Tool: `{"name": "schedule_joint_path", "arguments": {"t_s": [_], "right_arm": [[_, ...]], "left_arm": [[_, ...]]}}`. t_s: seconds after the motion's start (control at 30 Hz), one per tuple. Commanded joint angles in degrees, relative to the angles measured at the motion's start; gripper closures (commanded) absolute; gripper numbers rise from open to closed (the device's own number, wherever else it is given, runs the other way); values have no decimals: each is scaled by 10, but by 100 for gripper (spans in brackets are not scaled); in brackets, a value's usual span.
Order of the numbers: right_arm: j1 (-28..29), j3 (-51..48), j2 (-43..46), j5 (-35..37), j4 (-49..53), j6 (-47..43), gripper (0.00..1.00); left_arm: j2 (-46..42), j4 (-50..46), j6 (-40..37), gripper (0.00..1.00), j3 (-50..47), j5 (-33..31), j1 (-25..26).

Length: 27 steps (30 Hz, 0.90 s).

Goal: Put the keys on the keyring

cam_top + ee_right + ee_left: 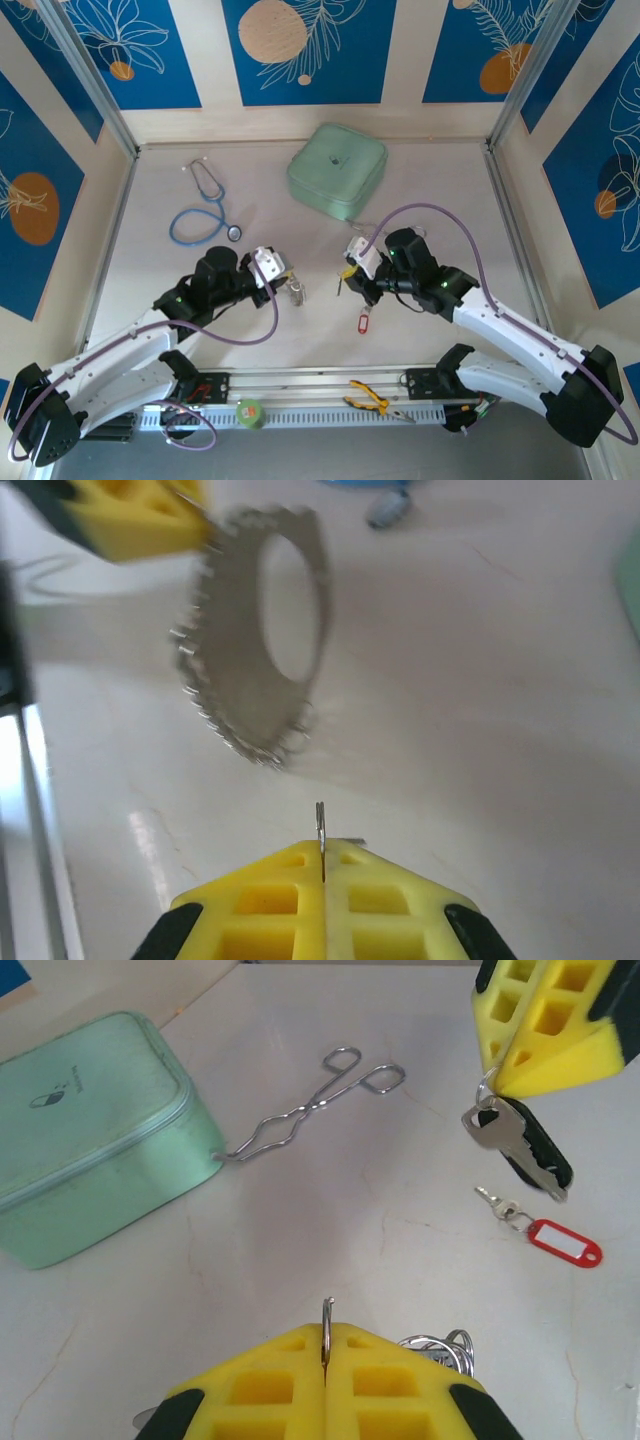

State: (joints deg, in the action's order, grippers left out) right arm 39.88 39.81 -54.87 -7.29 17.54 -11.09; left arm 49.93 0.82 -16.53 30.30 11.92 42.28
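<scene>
While clamped on keyring point(327, 1310), end effector point(327, 1338)

The pale table point(450, 200) bears a green case point(337, 170), stethoscope point(205, 215), forceps point(310, 1110) and red-tagged key point(545, 1228).

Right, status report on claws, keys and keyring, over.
Left claw shut on keyring. Right claw shut on keys. Red-tagged key loose on table. Nothing in the way.

We can read no text anywhere. At the left of the left wrist view, the pale green zip case point(90, 1130) carries a small dark emblem point(45, 1099) with tiny print beside it, too small for us to make out. The red key tag point(565, 1242) at lower right shows a plain white insert.
</scene>
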Motion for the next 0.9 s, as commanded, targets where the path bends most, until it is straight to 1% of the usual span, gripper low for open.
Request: {"name": "schedule_joint_path", "arguments": {"t_s": [0.0, 0.17, 0.3, 0.4, 0.53, 0.57, 0.67, 0.73, 0.8, 0.87], "right_arm": [[-8, 22, -10, -145, 12, -112, 100], [-9, 46, -44, -188, 25, -124, 100], [-2, 68, -76, -201, 25, -127, 100], [6, 89, -101, -198, 47, -140, 100], [16, 108, -125, -178, 70, -141, 100], [18, 111, -129, -164, 77, -136, 100], [17, 144, -155, -81, 145, -89, 100], [16, 173, -177, -14, 209, -30, 100], [14, 200, -203, 65, 273, 67, 100], [13, 226, -231, 121, 333, 149, 100]], "left_arm": [[-9, 51, -5, 100, -22, 53, 4], [-17, 82, -46, 100, -48, 101, 5], [-24, 101, -74, 100, -65, 129, 5], [-27, 98, -91, 100, -68, 143, 5], [-25, 95, -95, 100, -67, 145, 5], [-25, 94, -96, 100, -65, 141, 5], [-29, 81, -95, 100, -60, 123, 5], [-36, 71, -97, 100, -60, 114, 5], [-42, 67, -98, 100, -61, 105, 4], [-46, 69, -97, 100, -63, 99, 5]]}}
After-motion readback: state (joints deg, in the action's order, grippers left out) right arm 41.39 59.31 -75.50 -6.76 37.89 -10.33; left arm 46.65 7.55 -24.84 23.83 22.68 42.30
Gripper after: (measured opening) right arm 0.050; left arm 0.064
